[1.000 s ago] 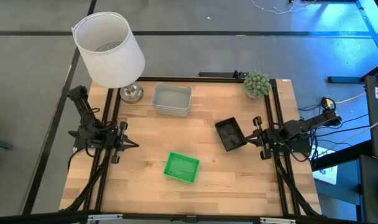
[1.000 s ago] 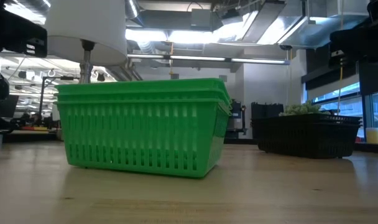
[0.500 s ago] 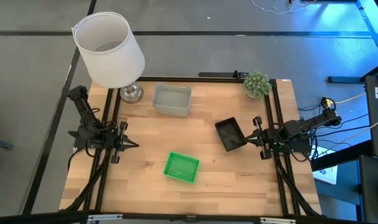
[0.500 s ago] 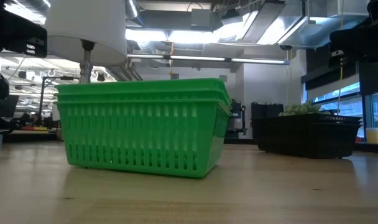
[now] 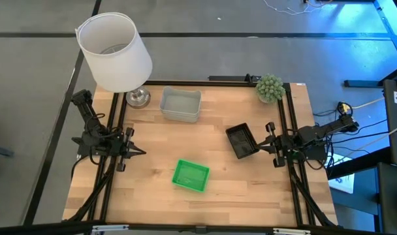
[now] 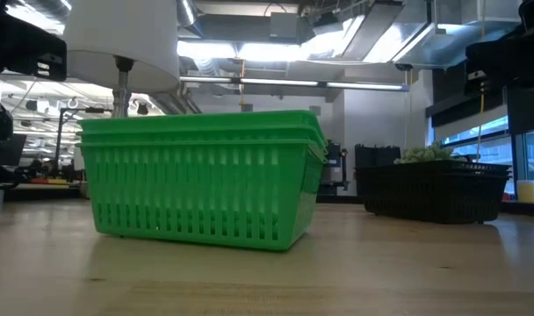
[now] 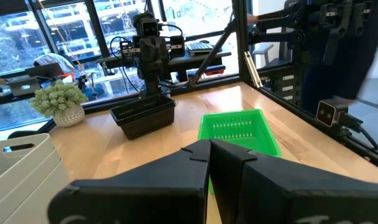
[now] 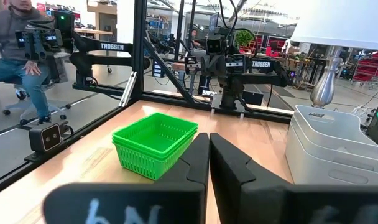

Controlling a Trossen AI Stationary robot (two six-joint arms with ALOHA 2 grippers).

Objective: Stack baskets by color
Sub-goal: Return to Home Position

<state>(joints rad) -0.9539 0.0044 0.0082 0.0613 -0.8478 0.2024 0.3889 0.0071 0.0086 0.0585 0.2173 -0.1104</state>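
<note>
Nothing moved, green baskets (image 5: 190, 175) on wooden table (image 5: 153, 153), workshop (image 6: 355, 53) beyond

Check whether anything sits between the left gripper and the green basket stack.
Nothing visible does. The left gripper, shut at the left side of the table, faces the green basket stack across bare wood. The grey-white stack and the black stack sit off that line.

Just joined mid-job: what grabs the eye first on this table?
The bright green stack sits mid-table toward the low camera, filling that view. A large white lampshade looms over the far left corner, the grey-white stack beside it; the black stack lies at the right, just before the shut right pincer.
</note>
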